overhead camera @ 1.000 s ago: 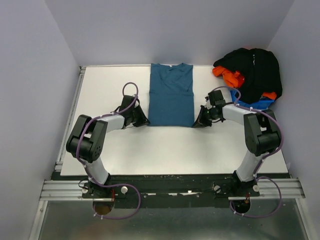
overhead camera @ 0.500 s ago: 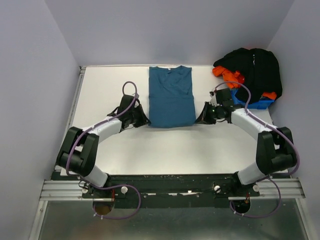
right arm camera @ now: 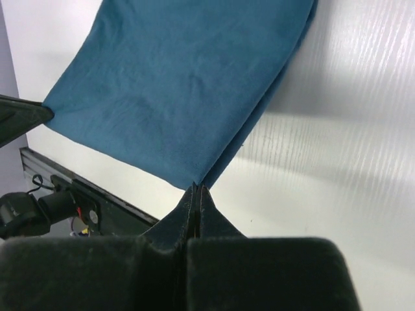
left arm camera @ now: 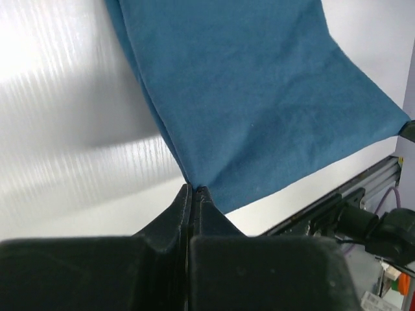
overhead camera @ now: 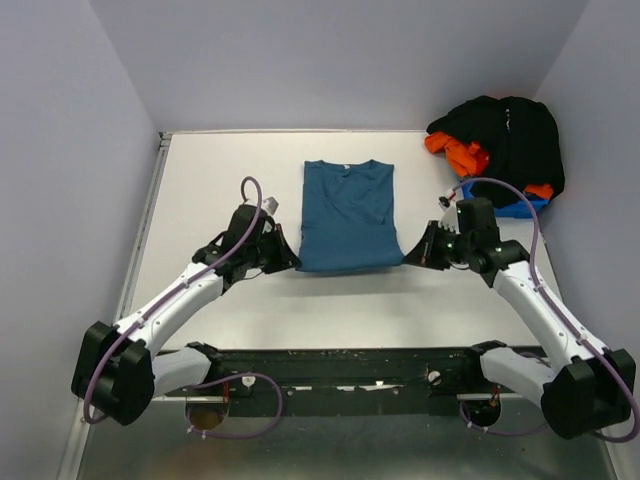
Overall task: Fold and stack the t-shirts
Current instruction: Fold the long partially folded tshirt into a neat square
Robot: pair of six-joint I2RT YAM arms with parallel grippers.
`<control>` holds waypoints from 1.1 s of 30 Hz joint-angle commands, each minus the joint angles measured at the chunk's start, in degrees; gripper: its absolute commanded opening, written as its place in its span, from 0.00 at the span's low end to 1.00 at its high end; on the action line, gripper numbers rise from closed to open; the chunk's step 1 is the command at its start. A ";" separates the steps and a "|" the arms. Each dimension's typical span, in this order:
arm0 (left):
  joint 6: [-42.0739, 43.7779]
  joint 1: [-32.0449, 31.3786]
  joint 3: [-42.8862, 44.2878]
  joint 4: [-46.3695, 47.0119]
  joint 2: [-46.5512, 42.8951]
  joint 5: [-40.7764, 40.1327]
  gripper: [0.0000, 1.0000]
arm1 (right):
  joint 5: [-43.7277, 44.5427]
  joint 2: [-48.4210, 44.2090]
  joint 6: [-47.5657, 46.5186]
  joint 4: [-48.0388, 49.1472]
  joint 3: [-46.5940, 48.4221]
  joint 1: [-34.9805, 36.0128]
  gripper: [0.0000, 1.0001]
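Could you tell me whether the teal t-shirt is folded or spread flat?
Partly folded: the teal t-shirt forms a narrow rectangle, no sleeves showing; both wrist views show doubled layers along its sides.

Slim white-and-black left arm [overhead camera: 170, 300] and its twin right arm [overhead camera: 540, 310]: white tubular links, chunky black joints, a thin purple cable [overhead camera: 258, 200] looping along each. Up close, the left gripper [left arm camera: 192, 189] shows matte black wedge fingers [left arm camera: 170, 217].

Light: bright, even, from overhead.
Overhead view: sharp throughout, with faint soft shadows on the matte white table [overhead camera: 340, 300].
Left wrist view: glare bleaches the ribbed tabletop beside the teal-blue cloth t-shirt [left arm camera: 259, 97]; a grey shadow runs along the cloth's edge.
Right wrist view: similar shadow band, milder sheen.
Black foregrounds slightly soft.
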 commanded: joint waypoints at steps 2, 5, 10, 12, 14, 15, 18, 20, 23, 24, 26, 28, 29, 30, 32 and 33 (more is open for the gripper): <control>0.44 -0.29 5.49 -7.52 -2.95 -2.01 0.00 | 2.44 -3.33 0.33 -5.57 2.28 0.30 0.01; 2.28 0.24 11.55 -8.31 0.73 -3.25 0.00 | 5.87 0.44 -0.28 -6.98 8.51 0.22 0.01; 1.76 2.70 19.29 -3.14 8.55 -2.55 0.00 | 9.13 11.42 0.51 -5.41 18.98 -1.27 0.01; 1.67 4.10 22.89 -1.29 12.76 -2.72 0.00 | 8.69 16.60 1.12 -4.26 22.76 -2.50 0.01; 2.11 5.51 27.11 -0.76 17.42 -2.98 0.00 | 8.26 22.40 1.48 -3.73 27.15 -3.47 0.01; 2.20 6.21 29.13 -0.23 19.97 -3.25 0.00 | 7.99 24.86 1.74 -3.65 29.00 -3.82 0.01; 1.94 8.50 34.32 0.73 26.56 -2.02 0.00 | 7.38 32.33 2.35 -3.73 35.24 -4.88 0.01; 1.76 9.90 37.57 1.18 30.60 -1.76 0.00 | 7.38 36.03 2.97 -3.73 38.93 -5.49 0.01; 1.59 11.22 42.93 1.18 36.41 -1.49 0.00 | 6.32 42.01 3.24 -3.38 44.72 -6.20 0.01; 1.50 11.66 44.51 1.35 38.17 -1.40 0.00 | 5.89 44.11 3.23 -3.47 46.92 -6.46 0.01; 0.89 12.36 47.94 1.88 41.95 -0.35 0.00 | 5.62 48.07 3.50 -4.43 51.58 -6.81 0.01; 0.10 13.16 51.28 2.75 46.51 1.05 0.00 | 5.44 52.20 3.85 -5.83 56.50 -7.43 0.01; -0.26 13.51 53.04 3.02 47.75 1.75 0.00 | 5.09 54.40 3.85 -6.45 58.96 -7.69 0.01; -0.61 13.86 55.23 3.37 50.46 2.54 0.00 | 4.65 56.24 4.02 -6.72 60.90 -8.04 0.01; -1.14 14.39 59.54 4.07 54.51 3.69 0.00 | 4.04 60.20 4.55 -7.16 64.94 -8.66 0.01; -1.23 14.39 62.17 4.08 56.88 3.96 0.00 | 3.34 62.48 4.73 -7.33 67.92 -8.92 0.01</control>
